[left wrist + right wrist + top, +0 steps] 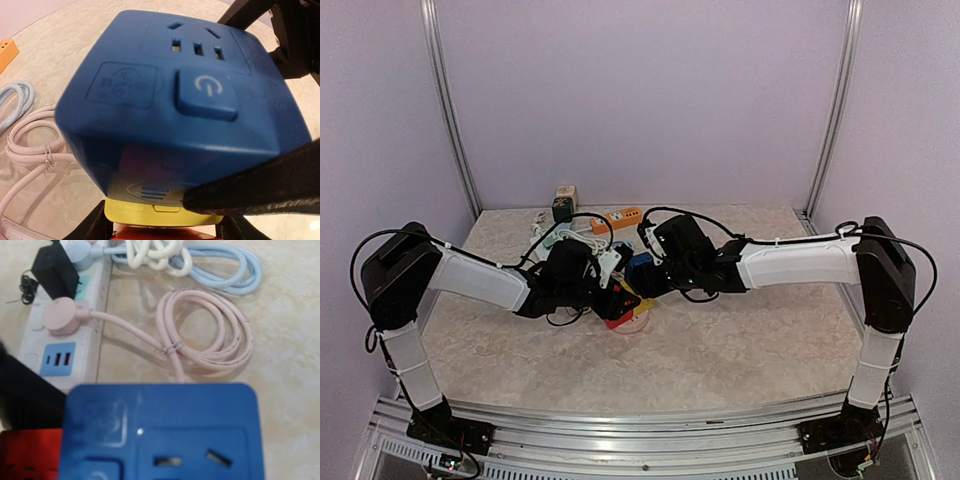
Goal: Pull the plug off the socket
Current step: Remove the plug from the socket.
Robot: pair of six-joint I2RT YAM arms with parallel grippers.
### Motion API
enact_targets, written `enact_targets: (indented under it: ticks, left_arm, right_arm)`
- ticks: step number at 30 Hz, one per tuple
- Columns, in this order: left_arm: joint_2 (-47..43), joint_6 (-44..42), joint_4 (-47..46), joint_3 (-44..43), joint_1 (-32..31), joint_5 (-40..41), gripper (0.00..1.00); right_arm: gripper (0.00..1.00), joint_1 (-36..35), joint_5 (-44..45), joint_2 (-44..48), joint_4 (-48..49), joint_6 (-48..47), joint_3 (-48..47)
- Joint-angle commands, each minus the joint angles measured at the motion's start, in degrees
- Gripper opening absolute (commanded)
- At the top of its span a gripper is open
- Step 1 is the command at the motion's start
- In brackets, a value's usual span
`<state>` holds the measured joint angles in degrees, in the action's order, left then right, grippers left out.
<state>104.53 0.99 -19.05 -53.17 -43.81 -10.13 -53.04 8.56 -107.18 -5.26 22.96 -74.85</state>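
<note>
Your left gripper (610, 295) stands about half open, with its fingers (97, 225) clamped on either side of the yellow block (150, 212). Your right gripper (648, 268), spread about as wide, grips the blue cube (180, 85), which is still joined to the yellow block. The stack is at the middle of the table (750, 340), and the white power strip (65, 340) lies at 11 o'clock from it.

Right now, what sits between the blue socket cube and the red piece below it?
A yellow cube, stacked between the blue socket cube and the red piece; the left wrist view shows it.
</note>
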Motion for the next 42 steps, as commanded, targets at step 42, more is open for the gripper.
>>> enact_targets:
  ticks: [42]
  left_arm:
    - [2.0, 2.4, 3.7, 0.5, -0.1, 0.4, 0.25]
  right_arm:
    - [0.00, 2.2, -3.9, 4.2, 0.5, 4.3, 3.0]
